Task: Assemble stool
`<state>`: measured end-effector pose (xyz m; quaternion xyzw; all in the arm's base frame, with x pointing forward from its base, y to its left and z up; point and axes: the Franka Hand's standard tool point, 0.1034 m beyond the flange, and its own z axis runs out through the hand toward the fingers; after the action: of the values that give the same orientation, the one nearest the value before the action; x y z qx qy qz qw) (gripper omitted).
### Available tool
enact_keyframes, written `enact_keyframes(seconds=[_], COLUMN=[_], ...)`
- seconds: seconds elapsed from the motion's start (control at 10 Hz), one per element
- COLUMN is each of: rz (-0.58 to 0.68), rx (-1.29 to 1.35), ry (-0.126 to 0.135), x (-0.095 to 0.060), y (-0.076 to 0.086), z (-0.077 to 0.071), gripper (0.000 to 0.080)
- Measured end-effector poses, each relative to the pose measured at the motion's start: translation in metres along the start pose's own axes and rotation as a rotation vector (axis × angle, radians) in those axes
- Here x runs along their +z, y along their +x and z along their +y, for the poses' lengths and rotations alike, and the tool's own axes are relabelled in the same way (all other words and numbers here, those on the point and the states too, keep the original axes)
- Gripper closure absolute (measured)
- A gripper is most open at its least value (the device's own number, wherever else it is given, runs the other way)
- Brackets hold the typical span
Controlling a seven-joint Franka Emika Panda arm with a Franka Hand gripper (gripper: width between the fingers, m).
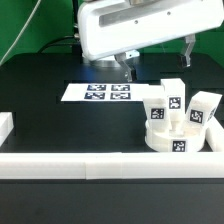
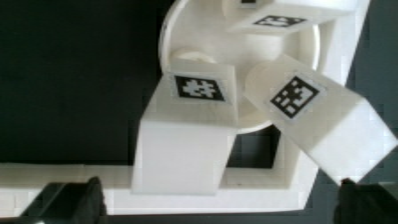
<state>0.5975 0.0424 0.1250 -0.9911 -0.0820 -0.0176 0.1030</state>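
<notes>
- Seat (image 1: 164,141): white, round, thick disc lying flat at the near edge of the table, on the exterior view's right; a small black-and-white square tag shows on its side wall
- Left leg (image 1: 155,108): short, blocky and white, standing on end on the seat's upper face at its left side, with a tag facing the near side
- Middle leg (image 1: 173,94): same shape, standing on the far part of the seat, just beside the left leg, tag on its near face
- Right leg (image 1: 204,107): stands at the seat's right side, apart from the other two, and appears to lean slightly outward; tag on its near face
- Whether the legs are fixed into the seat cannot be told
</notes>
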Motion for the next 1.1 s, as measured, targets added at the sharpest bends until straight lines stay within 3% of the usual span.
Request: enact_keyframes(seconds=[0.4,0.8,1.1], rz=[-0.067,-0.071,-0.094], rx=[-0.534,-0.773,-1.148], ry=[-0.048,-0.043,-0.056], x=[0.008,0.010,0.016], y=[0.010,0.012,0.018], z=[-0.008,-0.005,-0.005], gripper=[0.0150,0.0150,0.0150])
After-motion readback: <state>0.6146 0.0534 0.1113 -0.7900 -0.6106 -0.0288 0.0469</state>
